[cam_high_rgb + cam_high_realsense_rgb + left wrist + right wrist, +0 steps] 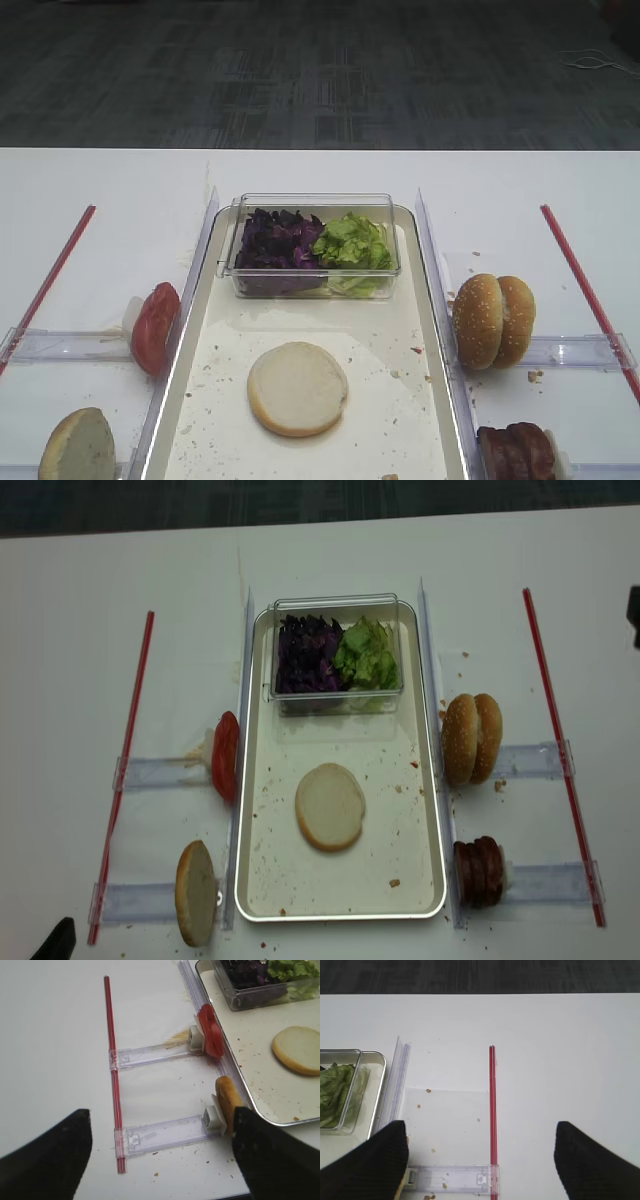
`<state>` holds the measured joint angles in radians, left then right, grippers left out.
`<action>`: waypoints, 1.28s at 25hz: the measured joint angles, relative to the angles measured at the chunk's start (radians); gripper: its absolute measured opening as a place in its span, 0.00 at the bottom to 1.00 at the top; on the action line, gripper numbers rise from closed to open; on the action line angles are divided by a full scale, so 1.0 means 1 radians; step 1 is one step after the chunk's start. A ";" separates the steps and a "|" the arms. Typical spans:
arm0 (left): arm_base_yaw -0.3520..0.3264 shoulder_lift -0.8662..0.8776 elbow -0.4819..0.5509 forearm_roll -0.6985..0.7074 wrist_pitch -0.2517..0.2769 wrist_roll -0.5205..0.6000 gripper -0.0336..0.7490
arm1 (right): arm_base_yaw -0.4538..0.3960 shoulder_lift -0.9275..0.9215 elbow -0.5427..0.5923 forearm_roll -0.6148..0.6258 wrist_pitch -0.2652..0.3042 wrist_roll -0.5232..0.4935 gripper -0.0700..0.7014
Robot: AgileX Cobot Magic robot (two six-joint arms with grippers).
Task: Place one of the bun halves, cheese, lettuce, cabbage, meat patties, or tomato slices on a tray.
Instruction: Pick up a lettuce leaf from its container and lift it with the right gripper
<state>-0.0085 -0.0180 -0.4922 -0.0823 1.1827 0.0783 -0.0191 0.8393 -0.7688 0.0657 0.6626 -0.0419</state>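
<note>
A pale bun half [297, 388] lies cut face up in the middle of the cream tray [215, 400]. Sesame bun halves [493, 320] stand on edge right of the tray, with meat patties [517, 452] nearer the front. On the left are tomato slices [155, 327] and another bun half [227, 1102] on edge. Purple cabbage [278, 240] and green lettuce [352, 242] fill a tub at the tray's back. Cheese is out of view. My left gripper [162, 1160] is open and empty, its right finger just in front of the left bun half. My right gripper [482, 1160] hangs open and empty over the table right of the tray.
The clear plastic tub [315, 200] sits on the tray's far end. Clear plastic holders [160, 1135] and rails [397, 1085] flank the tray. Red strips [585, 290] [112, 1070] lie outside them on both sides. Crumbs speckle the tray. The table's far edge [320, 150] meets dark carpet.
</note>
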 joint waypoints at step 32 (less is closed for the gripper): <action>0.000 0.000 0.000 0.000 0.000 0.000 0.76 | 0.000 1.046 -0.623 0.051 0.238 -0.081 0.90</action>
<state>-0.0085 -0.0180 -0.4922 -0.0823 1.1827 0.0783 -0.0191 1.8855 -1.3922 0.1165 0.9009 -0.1226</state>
